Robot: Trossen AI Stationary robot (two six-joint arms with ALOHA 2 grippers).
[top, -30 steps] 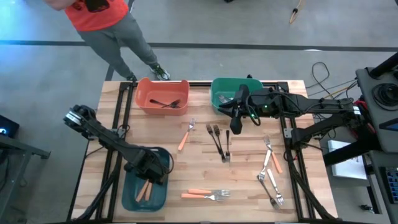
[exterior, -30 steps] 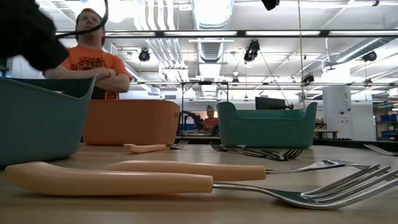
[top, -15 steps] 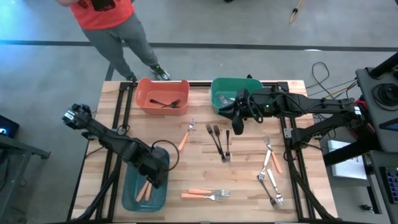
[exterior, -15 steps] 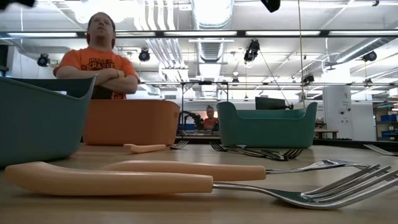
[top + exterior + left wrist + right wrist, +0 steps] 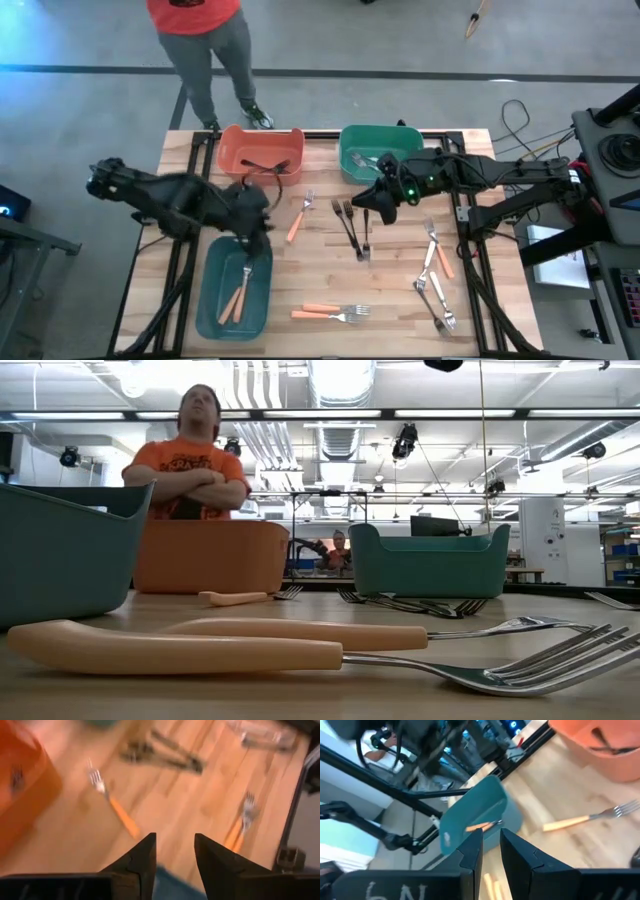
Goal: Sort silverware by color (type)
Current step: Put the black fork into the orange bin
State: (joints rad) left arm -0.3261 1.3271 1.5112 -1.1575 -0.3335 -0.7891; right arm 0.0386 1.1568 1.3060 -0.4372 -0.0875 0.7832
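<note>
Silverware lies scattered on the wooden table: a lone orange-handled fork [image 5: 297, 216], black forks [image 5: 351, 228], two orange-handled forks [image 5: 331, 313] near the front edge, and a silver and orange cluster [image 5: 435, 275] at the right. More orange-handled forks [image 5: 236, 295] lie in the blue bin [image 5: 212, 300]. My left gripper [image 5: 175, 854] hangs open and empty above that bin's far end [image 5: 260, 236]. My right gripper [image 5: 364, 198] hovers in front of the green bin [image 5: 352, 135]; its fingers [image 5: 472, 851] stand a narrow gap apart with nothing between them.
The orange bin [image 5: 228, 160] at the far edge holds a black utensil, and the green bin holds silver pieces. A person stands beyond the far edge [image 5: 190, 470]. The lone orange-handled fork lies between the blue bin and the black forks.
My left gripper has risen out of the blue bin, gone toward the far edge and rolled about its own axis; the orange-handled forks stay in the bin. My right gripper has rolled in place. The person has stepped toward the right behind the table.
</note>
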